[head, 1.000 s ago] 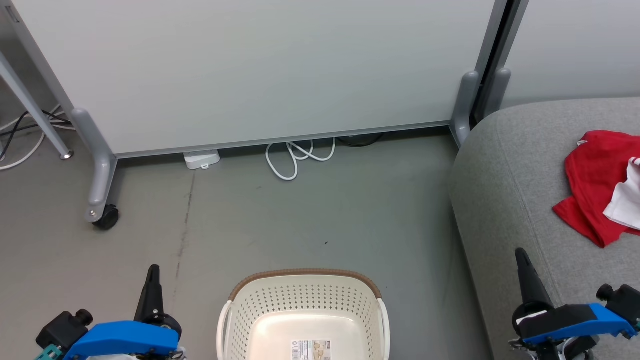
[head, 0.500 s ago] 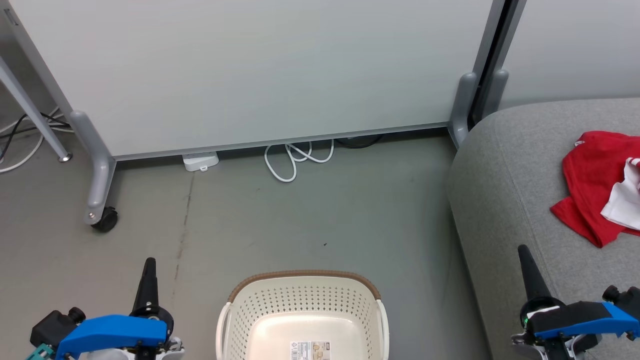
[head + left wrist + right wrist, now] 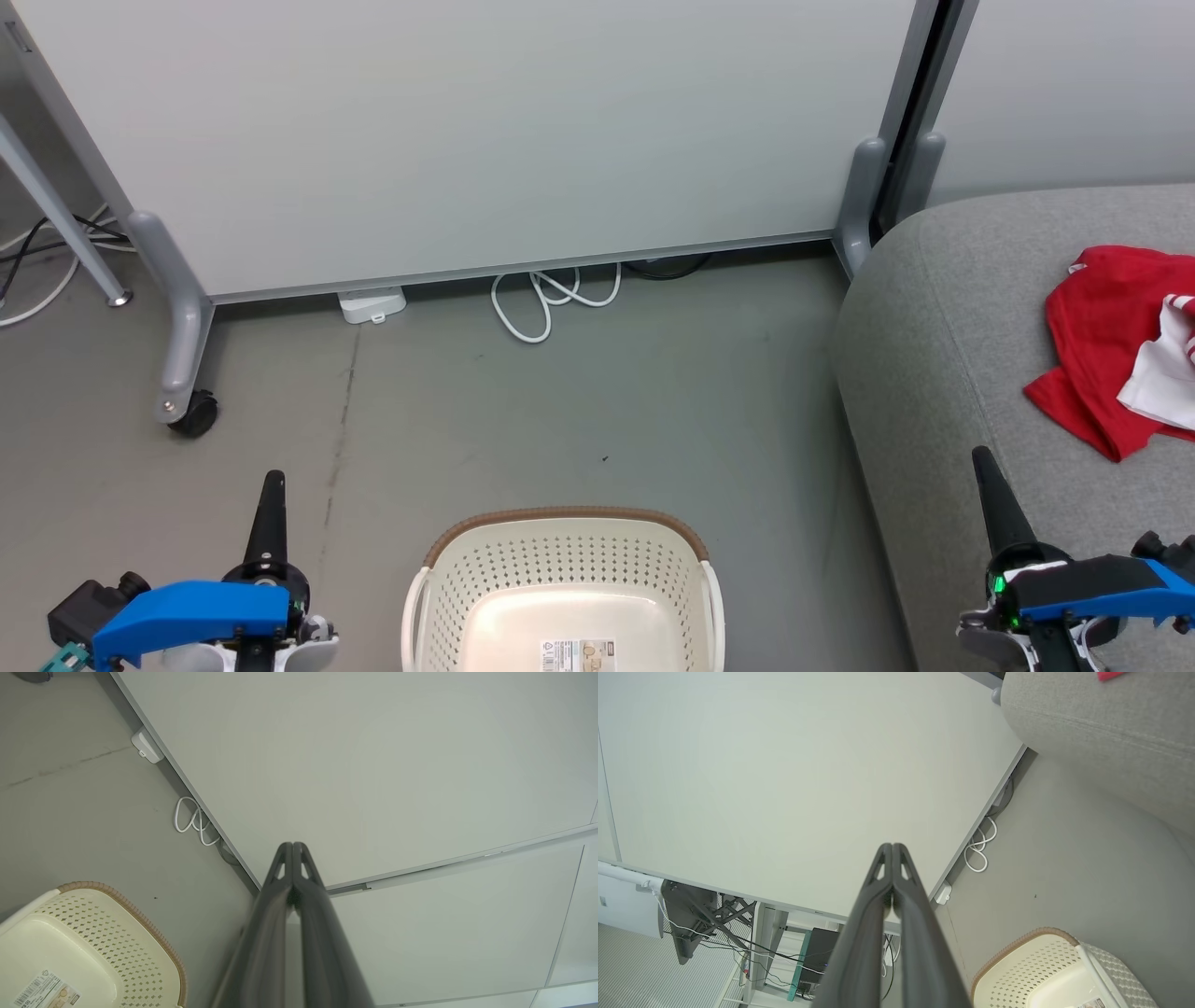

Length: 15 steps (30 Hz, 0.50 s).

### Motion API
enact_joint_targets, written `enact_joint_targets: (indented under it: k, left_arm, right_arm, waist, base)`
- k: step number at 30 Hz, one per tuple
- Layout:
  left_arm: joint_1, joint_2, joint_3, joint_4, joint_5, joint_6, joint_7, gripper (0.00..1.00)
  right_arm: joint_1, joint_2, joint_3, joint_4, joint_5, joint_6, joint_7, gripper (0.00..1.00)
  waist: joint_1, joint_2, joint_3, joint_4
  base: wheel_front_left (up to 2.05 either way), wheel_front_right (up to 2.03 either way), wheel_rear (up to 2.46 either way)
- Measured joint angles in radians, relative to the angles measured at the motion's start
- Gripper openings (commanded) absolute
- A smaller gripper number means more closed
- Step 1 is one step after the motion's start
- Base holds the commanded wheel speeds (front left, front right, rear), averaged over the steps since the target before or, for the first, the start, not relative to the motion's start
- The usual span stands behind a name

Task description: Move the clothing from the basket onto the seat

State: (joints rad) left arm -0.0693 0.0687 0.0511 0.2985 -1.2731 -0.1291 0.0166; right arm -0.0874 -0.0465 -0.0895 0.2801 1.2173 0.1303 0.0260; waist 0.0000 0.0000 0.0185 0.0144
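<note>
1. Head view: we see the clothing (image 3: 1102,345) heaped on the seat (image 3: 943,373), perhaps two garments; the basket (image 3: 560,565) is bare inside.
2. Left wrist view: our left gripper (image 3: 293,847) is pinched together, empty.
3. Right wrist view: our right gripper (image 3: 893,849) is likewise closed, empty.

At six o'clock on the floor (image 3: 653,392), the basket (image 3: 565,515), with the left gripper (image 3: 272,481) at seven and the right gripper (image 3: 985,464) at five. At three, the seat (image 3: 943,327), clothing (image 3: 1097,327) on it. At twelve, behind, a panel (image 3: 485,131).
</note>
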Motion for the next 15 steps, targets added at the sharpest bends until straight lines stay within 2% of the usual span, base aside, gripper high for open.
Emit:
enact_joint_targets:
  k: [15]
  left_arm:
    - [-0.013,-0.007,0.022,-0.018,-0.116,0.0,0.034,0.0]
  right_arm:
    - [-0.002,0.0,-0.009,-0.012,0.134,0.0,0.031,0.0]
  waist:
    - [0.0,0.0,-0.005,-0.004]
  base:
    - [0.0,0.0,0.0]
